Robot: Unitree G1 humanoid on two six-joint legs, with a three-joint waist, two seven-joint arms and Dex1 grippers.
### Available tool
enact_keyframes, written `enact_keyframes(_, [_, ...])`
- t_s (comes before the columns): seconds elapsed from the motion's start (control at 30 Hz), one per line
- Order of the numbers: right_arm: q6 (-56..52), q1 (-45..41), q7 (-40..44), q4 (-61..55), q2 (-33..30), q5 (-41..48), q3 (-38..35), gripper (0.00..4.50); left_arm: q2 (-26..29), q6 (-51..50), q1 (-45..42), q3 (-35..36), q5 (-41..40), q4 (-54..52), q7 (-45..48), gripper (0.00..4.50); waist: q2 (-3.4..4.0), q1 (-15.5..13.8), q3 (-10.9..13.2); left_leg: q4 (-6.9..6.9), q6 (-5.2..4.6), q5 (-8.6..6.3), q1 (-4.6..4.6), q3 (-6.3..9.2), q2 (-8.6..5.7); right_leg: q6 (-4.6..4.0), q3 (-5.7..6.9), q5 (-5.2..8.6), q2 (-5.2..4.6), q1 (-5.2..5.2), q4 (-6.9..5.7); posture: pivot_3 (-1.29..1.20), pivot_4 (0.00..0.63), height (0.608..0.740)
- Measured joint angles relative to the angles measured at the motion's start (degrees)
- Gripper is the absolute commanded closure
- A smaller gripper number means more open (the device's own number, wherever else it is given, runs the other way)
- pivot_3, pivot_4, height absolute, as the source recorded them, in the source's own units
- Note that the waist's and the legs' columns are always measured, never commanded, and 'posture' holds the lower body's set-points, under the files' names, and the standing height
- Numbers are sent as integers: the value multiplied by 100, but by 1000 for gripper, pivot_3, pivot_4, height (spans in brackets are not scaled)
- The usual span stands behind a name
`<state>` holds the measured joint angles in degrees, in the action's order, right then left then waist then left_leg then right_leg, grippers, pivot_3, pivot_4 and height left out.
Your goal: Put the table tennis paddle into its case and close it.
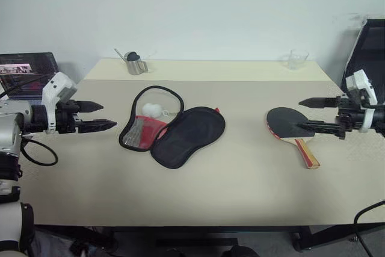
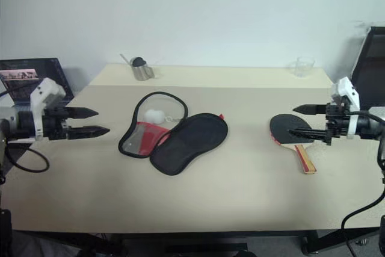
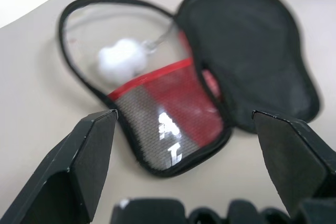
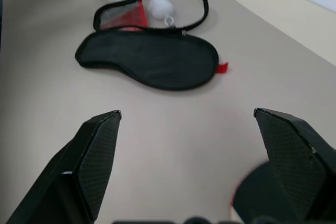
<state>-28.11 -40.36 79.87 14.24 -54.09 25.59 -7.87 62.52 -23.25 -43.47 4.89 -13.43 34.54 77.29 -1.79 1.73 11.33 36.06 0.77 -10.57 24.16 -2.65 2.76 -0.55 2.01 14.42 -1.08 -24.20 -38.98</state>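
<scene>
A wide beige table (image 1: 240, 191) stands against a pale wall, with a dark screen (image 1: 27, 71) off its left edge and a black chair (image 1: 368, 46) at the right. The case (image 1: 173, 126) lies unzipped mid-table, black half spread flat beside a clear and red half holding a white pom-pom (image 1: 153, 110). The table tennis paddle (image 1: 293, 126) rests flat to the right, well apart, black blade, wooden handle. The left gripper (image 1: 101, 116) and right gripper (image 1: 313, 114) hover empty, fingers spread. A metal cup (image 1: 136, 63) and what may be a glass (image 1: 296, 59) stand at the far edge.

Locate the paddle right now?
The table tennis paddle lies flat on the table, on the robot's right side, just beneath the open right gripper, well apart from the case.
</scene>
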Motion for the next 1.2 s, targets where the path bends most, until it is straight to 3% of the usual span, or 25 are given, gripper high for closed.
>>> enact_keyframes(0.17, [-108, -10, -113, -259, 24, 67, -1, 47, -71, -7, 55, -4, -15, -53, -77, 0, -2, -26, 0, 3, 0, 0, 6, 5, 1, 1, 4, 0, -5, -1, 1, 0, 150, 740])
enact_keyframes(0.5, [-344, 454, -460, -762, -2, 283, -278, 47, -1450, 634, -637, -218, 413, 1286, -1245, 0, -5, -166, -1, 7, 0, 0, 9, -13, -5, 8, 5, -2, -2, 1, 0, 0, 150, 740])
enact_keyframes(0.7, [-617, 873, -768, -1273, -122, 385, -394, 47, -2160, 930, -1363, -210, 710, 2501, -2562, 0, -27, -168, 8, 22, 0, 0, 21, 5, -7, 11, 7, -5, 0, 2, 0, 0, 150, 740])
enact_keyframes(0.87, [-986, 1208, -916, -1637, -360, 541, -645, 47, -2480, 1113, -1520, -143, 816, 3142, -3205, 0, -27, -148, 8, 21, 0, 0, 20, -8, -7, 14, 7, -7, -3, -1, 1, 0, 150, 740])
enact_keyframes(1.2, [-1036, 992, -1080, -1728, -414, 650, -642, 47, -2755, 896, -1517, 113, 806, 3436, -3776, 0, -31, -157, 7, 23, 1, 0, 20, -2, -8, 16, 9, -8, -1, 1, 1, 0, 150, 740])
